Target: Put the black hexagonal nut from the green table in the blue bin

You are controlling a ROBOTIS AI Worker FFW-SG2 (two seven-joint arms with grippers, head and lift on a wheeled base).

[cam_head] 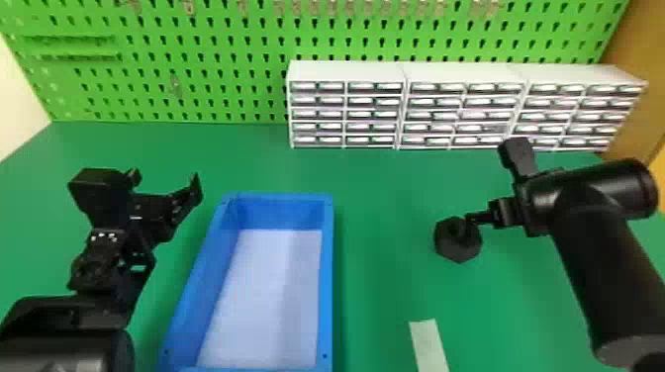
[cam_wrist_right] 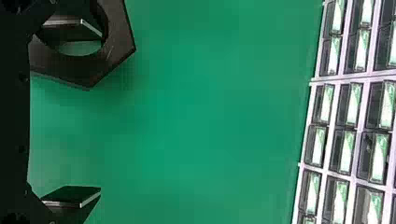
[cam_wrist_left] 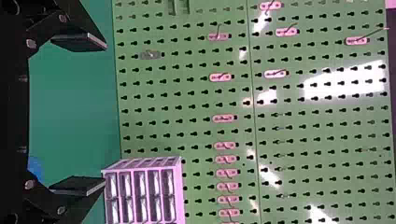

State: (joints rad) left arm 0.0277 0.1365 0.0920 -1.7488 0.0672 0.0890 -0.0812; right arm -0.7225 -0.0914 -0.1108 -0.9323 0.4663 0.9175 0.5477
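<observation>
Head view: the black nut (cam_head: 457, 250) lies just off my right gripper (cam_wrist_right: 101, 112), towards my left, with the blue bin (cam_head: 326, 282) well apart from those jaws on that same side, beyond the nut. My right jaws stand wide apart with nothing held between them. The right arm is clearly the nearer one, so I judge the pick is its job; my left gripper (cam_wrist_left: 106, 114) is on the far side of the bin, its jaws wide too and without a load. The nut seems to rest flat on the green table (cam_head: 386, 277), hole upward, and being six-sided and roughly even all round, it gives me no real long axis to line up with. What matters is its offset: it sits at my left-hand finger (cam_wrist_right: 70, 32), not midway between the two. That finger overlaps the hole, though I can't tell whether its tip is down inside or only above it. The other finger (cam_wrist_right: 72, 196) has bare table beside it, and the ring's near wall comes between the pair. If the tip goes into the hole, closing should pinch that wall; if it stays above, I might scrape the top face or push the nut aside.
</observation>
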